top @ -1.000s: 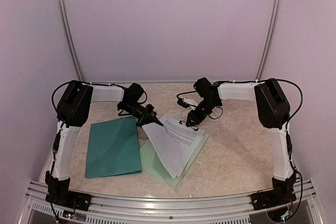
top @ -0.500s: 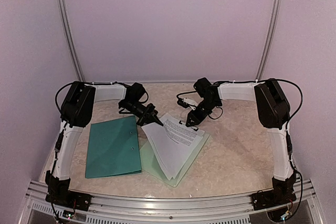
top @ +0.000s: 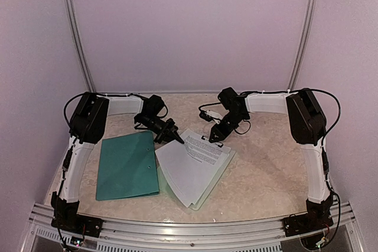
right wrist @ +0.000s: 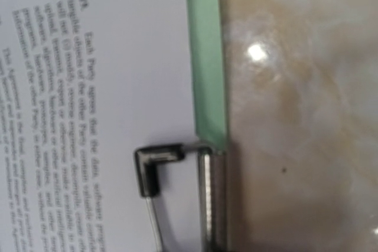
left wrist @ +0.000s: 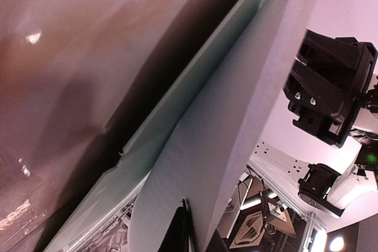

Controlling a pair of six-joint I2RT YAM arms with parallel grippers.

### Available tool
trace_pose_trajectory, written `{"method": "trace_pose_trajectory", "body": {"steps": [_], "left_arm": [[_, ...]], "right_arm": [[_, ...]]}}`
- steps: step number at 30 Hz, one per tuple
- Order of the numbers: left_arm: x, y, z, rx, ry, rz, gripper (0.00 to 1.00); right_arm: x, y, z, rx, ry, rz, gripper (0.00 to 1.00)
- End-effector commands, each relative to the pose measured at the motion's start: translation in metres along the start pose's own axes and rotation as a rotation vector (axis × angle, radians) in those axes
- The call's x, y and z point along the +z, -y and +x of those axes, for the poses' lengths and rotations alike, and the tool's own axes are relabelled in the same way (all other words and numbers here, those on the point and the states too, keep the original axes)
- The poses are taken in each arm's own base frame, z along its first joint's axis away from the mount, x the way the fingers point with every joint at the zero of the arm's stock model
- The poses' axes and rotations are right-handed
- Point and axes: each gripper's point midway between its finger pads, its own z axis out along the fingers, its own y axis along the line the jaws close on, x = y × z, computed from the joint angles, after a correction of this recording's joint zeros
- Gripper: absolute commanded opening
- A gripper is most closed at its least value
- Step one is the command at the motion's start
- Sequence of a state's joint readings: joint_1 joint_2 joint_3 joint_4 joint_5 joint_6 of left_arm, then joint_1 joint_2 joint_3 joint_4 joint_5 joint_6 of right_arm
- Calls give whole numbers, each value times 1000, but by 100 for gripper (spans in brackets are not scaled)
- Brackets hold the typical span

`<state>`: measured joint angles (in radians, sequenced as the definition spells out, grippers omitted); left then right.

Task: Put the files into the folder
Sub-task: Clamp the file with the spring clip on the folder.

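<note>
The folder point(top: 127, 166), dark teal and flat, lies shut on the left of the table. The files point(top: 188, 169) lie fanned on a pale mint clipboard point(top: 223, 166) just right of it; the top printed sheet point(top: 204, 149) faces up. My left gripper point(top: 174, 137) is shut on the far left corner of the sheets; in the left wrist view its dark finger point(left wrist: 176, 234) pinches a raised, curving sheet point(left wrist: 224, 122). My right gripper point(top: 215, 137) sits at the clipboard's metal clip point(right wrist: 208, 199), over the printed sheet point(right wrist: 88, 87); its fingers are hidden.
The mint clipboard edge point(right wrist: 207, 57) lies on the marbled tabletop point(right wrist: 295, 116). The aluminium frame rail point(top: 189, 228) runs along the near edge, and plain walls close in the back and sides.
The sheets held by my left gripper have spread and swung left toward the folder, now lying flatter. The left elbow has shifted slightly right. The right arm has not moved.
</note>
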<state>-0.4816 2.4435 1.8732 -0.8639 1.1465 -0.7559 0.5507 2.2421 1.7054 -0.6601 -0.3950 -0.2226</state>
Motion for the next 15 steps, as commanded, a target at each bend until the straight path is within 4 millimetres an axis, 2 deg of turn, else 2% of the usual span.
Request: {"method": "trace_pose_trajectory", "body": {"steps": [1, 5, 15], "left_arm": [[2, -13, -3, -10, 11, -33, 7], [0, -15, -4, -12, 21, -44, 9], [1, -18, -5, -14, 28, -59, 10]], "right_arm": [[7, -9, 11, 6, -39, -16, 0], [9, -8, 14, 7, -49, -7, 0], [8, -7, 12, 3, -50, 10, 19]]}}
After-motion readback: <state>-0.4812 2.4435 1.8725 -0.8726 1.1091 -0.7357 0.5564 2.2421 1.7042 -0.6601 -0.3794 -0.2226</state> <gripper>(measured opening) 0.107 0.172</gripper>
